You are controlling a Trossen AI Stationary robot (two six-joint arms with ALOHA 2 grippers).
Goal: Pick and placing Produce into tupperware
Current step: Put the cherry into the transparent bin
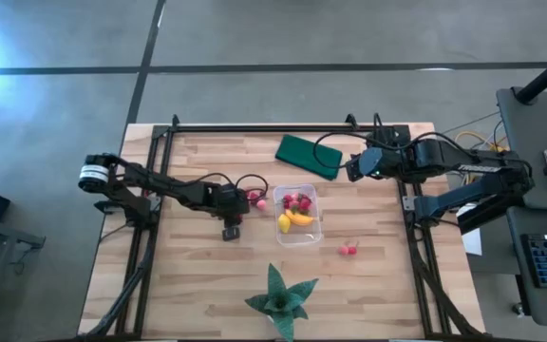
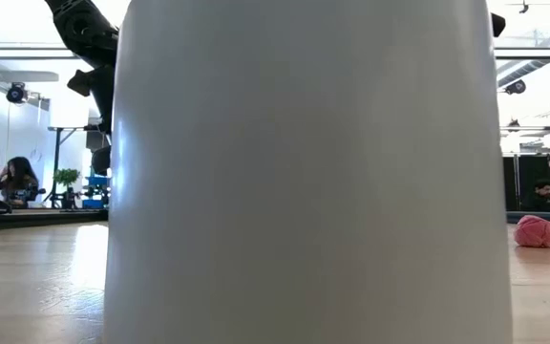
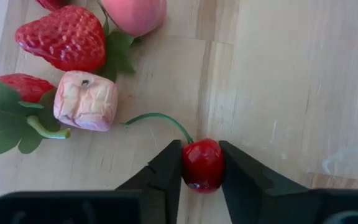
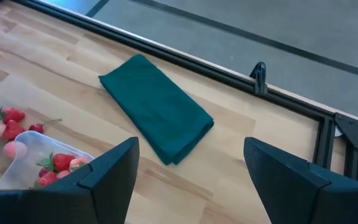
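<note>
My left gripper hangs over the table's middle, just left of a small heap of produce, and is shut on a red cherry. Beside the cherry lie two strawberries, a pale pink piece and a peach. The clear tupperware stands right of the heap and holds red berries and a yellow banana. Two more red pieces lie on the table nearer the front. My right gripper waits open above the far right of the table. My left gripper pinches the cherry's round red body between its two fingers, one on each side, coming from above and pointing down. The green stem curves away from the cherry over the wood. Whether the cherry is clear of the table, I cannot tell.
A folded dark green cloth lies at the far edge, left of the right gripper. A green star-shaped plant in a pale pot stands at the near edge and blocks most of the low view. People sit in the room beyond.
</note>
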